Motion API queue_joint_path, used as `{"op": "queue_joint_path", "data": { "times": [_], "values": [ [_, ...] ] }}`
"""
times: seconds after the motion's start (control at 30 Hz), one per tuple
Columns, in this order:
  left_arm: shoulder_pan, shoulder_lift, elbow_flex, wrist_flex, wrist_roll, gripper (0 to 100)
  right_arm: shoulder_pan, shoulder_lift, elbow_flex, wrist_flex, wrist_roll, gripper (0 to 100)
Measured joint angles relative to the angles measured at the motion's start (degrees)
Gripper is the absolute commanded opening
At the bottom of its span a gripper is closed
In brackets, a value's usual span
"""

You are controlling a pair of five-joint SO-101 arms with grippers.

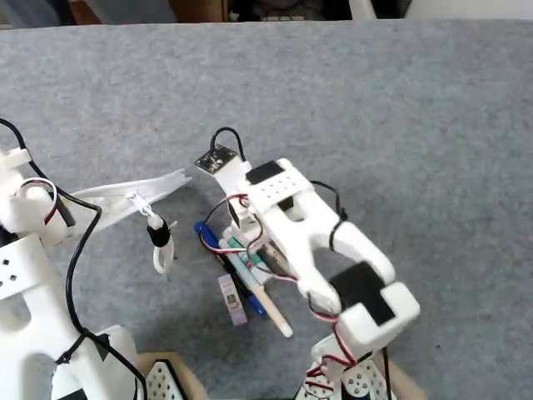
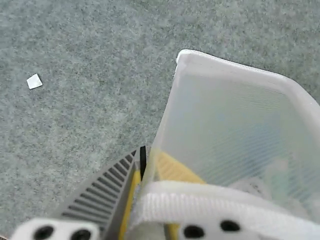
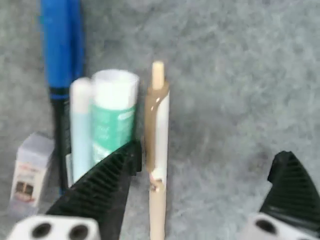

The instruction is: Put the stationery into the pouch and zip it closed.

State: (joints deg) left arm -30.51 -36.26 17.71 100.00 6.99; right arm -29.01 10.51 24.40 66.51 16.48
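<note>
Stationery (image 1: 247, 271) lies on the worktop (image 1: 400, 117), right of the pouch (image 1: 125, 197) your left fingers (image 2: 107, 185) clamp. Your right fingers (image 3: 100, 185), nearer, gape wide astride the beige pen (image 3: 156, 150), its length square to their closing line.

Materials, table lot
Pouch (image 2: 235, 130): translucent ribbed plastic, semi-gloss. Table cover (image 1: 400, 108): grey felt-like cloth, matt, rough. Beige pen (image 3: 159, 125): smooth glossy plastic.

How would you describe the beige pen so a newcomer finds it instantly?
On the grey table, find the stationery pile beneath the right gripper. The beige pen lies on the pile's side farthest from the pouch. Its neighbours are blue or green; it is beige and white.
</note>
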Motion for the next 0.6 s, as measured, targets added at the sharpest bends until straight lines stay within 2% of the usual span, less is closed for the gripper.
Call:
{"op": "queue_joint_path", "data": {
  "times": [0.37,0.6],
  "values": [
    [0.0,0.0,0.0,0.0,0.0,3,0.0,8.7,-6.4,0.1,0.1,38.3],
    [0.0,0.0,0.0,0.0,0.0,3,0.1,10.1,-7.8,0.1,0.1,13.6]
  ]
}}
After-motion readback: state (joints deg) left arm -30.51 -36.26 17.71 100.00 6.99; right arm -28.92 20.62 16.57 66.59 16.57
